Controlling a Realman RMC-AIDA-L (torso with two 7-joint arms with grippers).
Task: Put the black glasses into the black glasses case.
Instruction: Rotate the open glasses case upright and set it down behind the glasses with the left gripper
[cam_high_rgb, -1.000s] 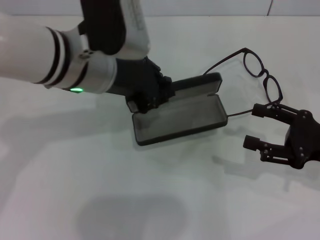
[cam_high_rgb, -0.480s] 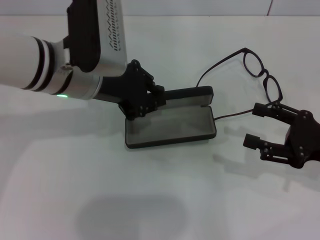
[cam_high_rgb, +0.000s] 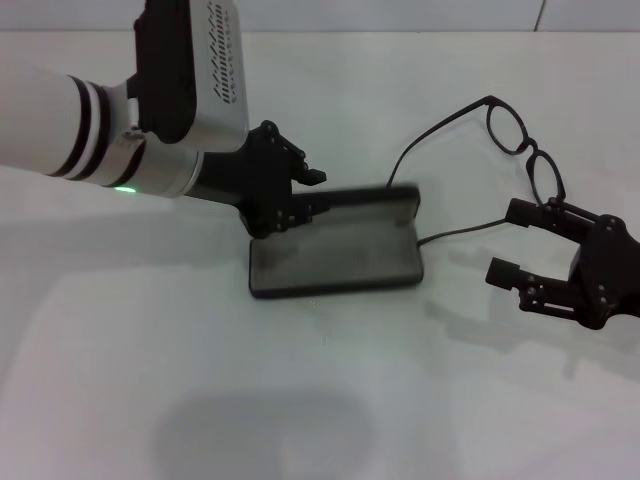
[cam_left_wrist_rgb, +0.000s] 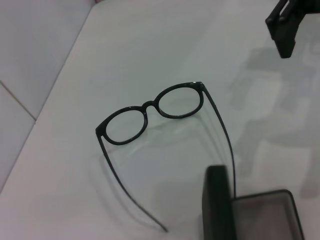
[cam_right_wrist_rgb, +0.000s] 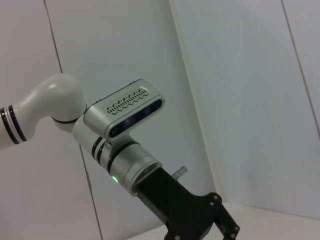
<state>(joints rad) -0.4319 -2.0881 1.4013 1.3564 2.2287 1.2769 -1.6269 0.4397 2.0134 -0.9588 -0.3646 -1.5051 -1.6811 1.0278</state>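
The black glasses case (cam_high_rgb: 335, 258) lies open mid-table, grey lining up, its lid (cam_high_rgb: 368, 198) raised along the far side. My left gripper (cam_high_rgb: 306, 196) is at the lid's left end, fingers slightly apart around it, the upper fingertip (cam_high_rgb: 317, 177) clear of the lid. The black glasses (cam_high_rgb: 520, 140) lie unfolded at the far right, one temple arm reaching the case's right end. My right gripper (cam_high_rgb: 512, 243) hovers open just near of the glasses, holding nothing. The left wrist view shows the glasses (cam_left_wrist_rgb: 150, 111), the case lid (cam_left_wrist_rgb: 218, 200) and the right gripper's fingers (cam_left_wrist_rgb: 285, 30).
The white tabletop (cam_high_rgb: 320, 400) spreads out in front of the case. A grey wall panel runs along the table's far edge. In the right wrist view my left arm (cam_right_wrist_rgb: 125, 150) stands against that wall.
The left gripper has dragged the case leftward and turned it more square to me. Its fingers now stand a little looser on the lid. The right gripper has barely moved.
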